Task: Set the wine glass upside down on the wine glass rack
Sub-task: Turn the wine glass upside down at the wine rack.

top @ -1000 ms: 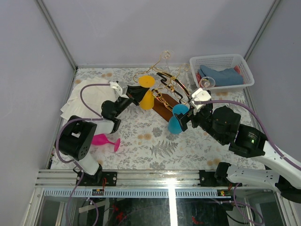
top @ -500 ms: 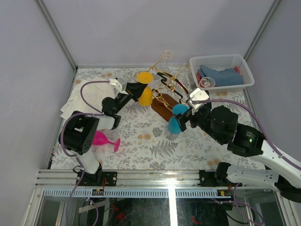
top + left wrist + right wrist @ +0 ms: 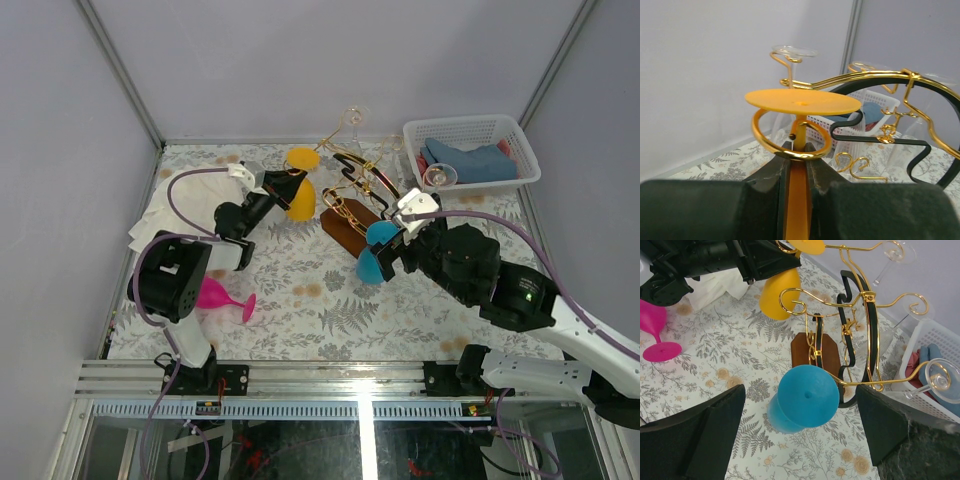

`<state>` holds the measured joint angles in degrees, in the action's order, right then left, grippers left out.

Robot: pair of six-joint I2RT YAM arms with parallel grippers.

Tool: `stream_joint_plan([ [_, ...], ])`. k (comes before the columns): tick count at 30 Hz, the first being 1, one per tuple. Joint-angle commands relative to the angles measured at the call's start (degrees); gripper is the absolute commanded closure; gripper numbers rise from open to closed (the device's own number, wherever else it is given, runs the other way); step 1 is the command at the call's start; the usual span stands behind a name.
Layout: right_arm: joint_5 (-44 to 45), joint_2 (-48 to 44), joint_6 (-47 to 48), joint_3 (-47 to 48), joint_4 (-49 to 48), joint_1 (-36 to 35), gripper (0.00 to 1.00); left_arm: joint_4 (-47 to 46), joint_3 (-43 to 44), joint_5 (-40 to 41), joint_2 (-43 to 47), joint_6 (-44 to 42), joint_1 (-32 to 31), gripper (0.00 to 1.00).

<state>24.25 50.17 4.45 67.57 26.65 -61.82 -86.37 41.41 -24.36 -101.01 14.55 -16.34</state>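
My left gripper [image 3: 797, 156] is shut on the stem of a yellow wine glass [image 3: 802, 100], held upside down with its flat foot on top. The stem stands inside a curly gold loop [image 3: 764, 142] of the wine glass rack [image 3: 940, 102], and the foot is just above that loop. From the top view, the yellow wine glass [image 3: 298, 196] and left gripper [image 3: 283, 186] are at the left side of the rack [image 3: 352, 195]. A blue glass [image 3: 807, 396] hangs upside down on a gold arm. My right gripper [image 3: 800, 390] stands open, one finger on each side of it without touching.
A pink glass [image 3: 220, 297] lies on the floral cloth at the near left. A white basket [image 3: 512, 130] with blue cloth stands at the back right. Clear glasses [image 3: 440, 175] hang on the rack's far arms. White cloth [image 3: 185, 205] lies under the left arm.
My left gripper carried the yellow glass back and slightly left, bringing its stem into the rack's gold loop. The right gripper stayed open at the blue glass, hardly moving.
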Motion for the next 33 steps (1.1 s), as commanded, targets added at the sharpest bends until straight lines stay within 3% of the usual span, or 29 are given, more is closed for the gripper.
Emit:
stream_joint_plan([
  [1, -0.9, 0.4, -0.1, 0.1, -0.5, 0.3, 0.02, -5.7, 2.0, 3.6, -0.9, -0.8, 1.2, 1.00],
  [23, -1.3, 0.4, 0.2, -0.3, -0.2, 0.3, 0.02, -5.7, -6.7, 6.9, 6.7, -2.1, 2.0, 1.00],
  [33, -1.4, 0.5, 0.3, -0.5, -0.2, 0.3, 0.02, -5.6, -9.9, 1.3, 9.6, -3.0, 1.9, 1.00],
])
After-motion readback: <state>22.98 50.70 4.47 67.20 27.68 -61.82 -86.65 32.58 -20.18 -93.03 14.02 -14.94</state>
